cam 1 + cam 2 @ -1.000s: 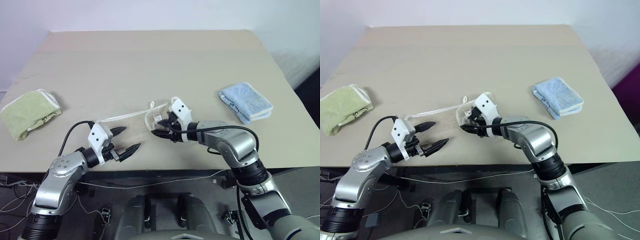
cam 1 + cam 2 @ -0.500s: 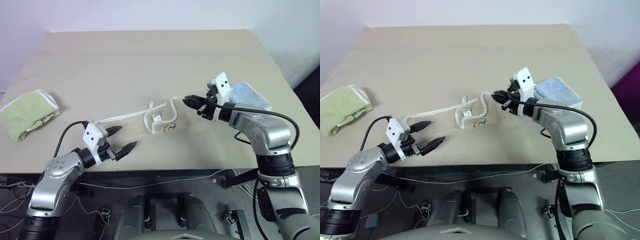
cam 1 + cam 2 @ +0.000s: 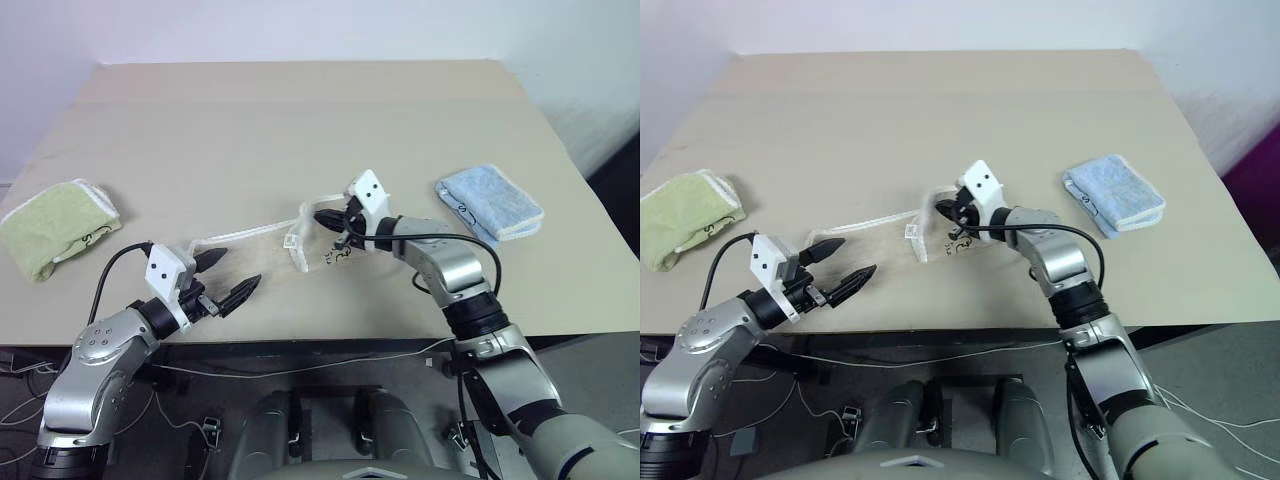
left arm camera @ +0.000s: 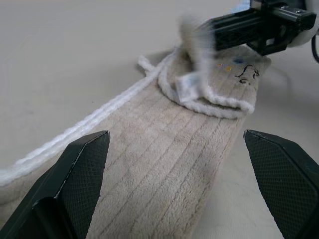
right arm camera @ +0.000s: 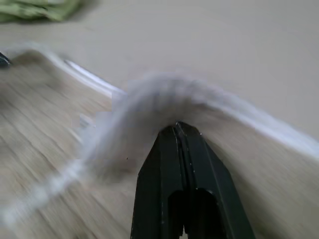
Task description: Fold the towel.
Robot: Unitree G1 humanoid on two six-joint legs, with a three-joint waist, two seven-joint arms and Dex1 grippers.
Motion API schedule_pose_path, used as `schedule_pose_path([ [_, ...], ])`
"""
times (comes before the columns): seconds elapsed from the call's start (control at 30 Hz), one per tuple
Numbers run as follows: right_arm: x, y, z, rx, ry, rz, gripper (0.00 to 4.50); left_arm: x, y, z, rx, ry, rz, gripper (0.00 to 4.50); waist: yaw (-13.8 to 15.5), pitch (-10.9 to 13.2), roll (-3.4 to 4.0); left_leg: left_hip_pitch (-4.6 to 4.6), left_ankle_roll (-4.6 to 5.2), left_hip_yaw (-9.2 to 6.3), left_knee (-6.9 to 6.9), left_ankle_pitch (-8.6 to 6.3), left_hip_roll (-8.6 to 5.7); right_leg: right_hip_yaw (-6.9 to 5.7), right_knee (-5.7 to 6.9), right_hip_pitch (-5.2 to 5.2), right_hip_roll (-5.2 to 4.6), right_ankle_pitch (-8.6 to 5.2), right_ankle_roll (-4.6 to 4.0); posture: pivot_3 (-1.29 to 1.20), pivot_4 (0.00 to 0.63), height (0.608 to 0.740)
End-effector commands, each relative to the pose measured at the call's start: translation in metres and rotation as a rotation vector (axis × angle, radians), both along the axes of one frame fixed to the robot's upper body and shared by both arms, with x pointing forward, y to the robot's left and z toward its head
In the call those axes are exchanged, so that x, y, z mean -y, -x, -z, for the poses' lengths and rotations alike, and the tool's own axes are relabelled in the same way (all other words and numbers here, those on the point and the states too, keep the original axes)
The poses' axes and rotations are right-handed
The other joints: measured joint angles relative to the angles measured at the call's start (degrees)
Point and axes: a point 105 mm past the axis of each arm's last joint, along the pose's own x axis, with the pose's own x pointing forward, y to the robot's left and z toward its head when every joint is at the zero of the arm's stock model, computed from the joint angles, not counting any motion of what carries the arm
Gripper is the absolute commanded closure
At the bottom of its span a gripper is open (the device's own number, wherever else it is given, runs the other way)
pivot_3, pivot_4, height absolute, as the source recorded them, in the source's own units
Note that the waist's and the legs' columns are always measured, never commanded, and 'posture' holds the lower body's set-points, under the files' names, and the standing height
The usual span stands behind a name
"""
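The towel (image 3: 290,240) lay as a long strip on the worktop (image 3: 300,130), running between both arms. The right end effector (image 3: 325,218) was pinched shut on its far, doubled end; the left end effector (image 3: 230,275) waited wide open, empty, beside the near end.

A wide beige table (image 3: 300,120) stands against a pale, evenly lit wall (image 3: 300,25). Beneath its near edge, loose white cables (image 3: 25,400) trail over a dark floor (image 3: 620,400).
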Motion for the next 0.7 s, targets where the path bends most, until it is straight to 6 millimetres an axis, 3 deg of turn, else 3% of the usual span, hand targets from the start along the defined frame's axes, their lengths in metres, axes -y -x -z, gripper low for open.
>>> schedule_pose_path([
  [0.03, -0.015, -0.002, 0.000, 0.027, 0.008, -0.027, 4.46, 0.004, 0.004, -0.015, 0.054, 0.004, 0.008, 0.00, 0.03, 0.00, -0.01, 0.00, -0.01, 0.00, 0.00, 0.01, 0.00, 0.00, 0.00, 0.00, 0.00, 0.00, 0.00, 0.00, 0.150, 0.740],
  [0.3, -0.008, -0.004, 0.061, -0.054, 0.121, 0.023, 4.46, 0.004, 0.007, -0.016, 0.044, 0.041, -0.014, 0.00, -0.24, -0.04, -0.01, 0.09, -0.12, 0.00, -0.01, 0.07, 0.00, 0.00, 0.00, 0.08, 0.01, 0.00, 0.00, 0.00, 0.150, 0.740],
  [0.37, -0.007, 0.000, 0.064, -0.036, 0.116, 0.006, 4.46, 0.004, 0.010, -0.017, 0.040, 0.067, -0.029, 0.00, -0.16, -0.05, -0.02, 0.19, -0.12, 0.00, -0.02, 0.06, 0.01, 0.00, 0.00, 0.17, 0.01, 0.00, -0.01, 0.00, 0.150, 0.740],
  [0.4, -0.008, 0.002, 0.060, -0.024, 0.090, -0.006, 4.46, 0.004, 0.011, -0.018, 0.038, 0.083, -0.039, 0.00, -0.15, -0.06, -0.03, 0.31, -0.12, -0.01, -0.02, 0.05, 0.01, 0.00, -0.01, 0.30, 0.01, -0.01, -0.01, 0.00, 0.150, 0.740],
  [0.53, -0.012, 0.012, 0.004, 0.073, -0.106, -0.083, 4.46, 0.002, 0.020, -0.026, 0.013, 0.205, -0.099, 0.00, -0.13, -0.04, -0.02, 0.46, 0.04, -0.04, -0.05, -0.07, 0.00, 0.01, -0.05, 0.45, -0.04, -0.01, -0.02, 0.00, 0.150, 0.740],
  [0.6, -0.006, 0.021, -0.029, 0.133, -0.176, -0.133, 4.46, -0.002, 0.025, -0.026, -0.029, 0.299, -0.180, 0.00, -0.17, -0.03, -0.01, 0.46, 0.03, -0.05, -0.06, -0.06, 0.01, 0.03, -0.04, 0.43, -0.11, -0.01, -0.02, 0.00, 0.150, 0.740],
  [0.7, 0.008, 0.033, -0.062, 0.195, -0.204, -0.189, 4.46, -0.007, 0.036, -0.022, -0.104, 0.419, -0.288, 0.00, -0.09, -0.02, -0.02, 0.45, 0.12, -0.11, -0.06, -0.12, 0.01, 0.03, -0.04, 0.43, -0.22, -0.01, -0.01, 0.00, 0.150, 0.740],
])
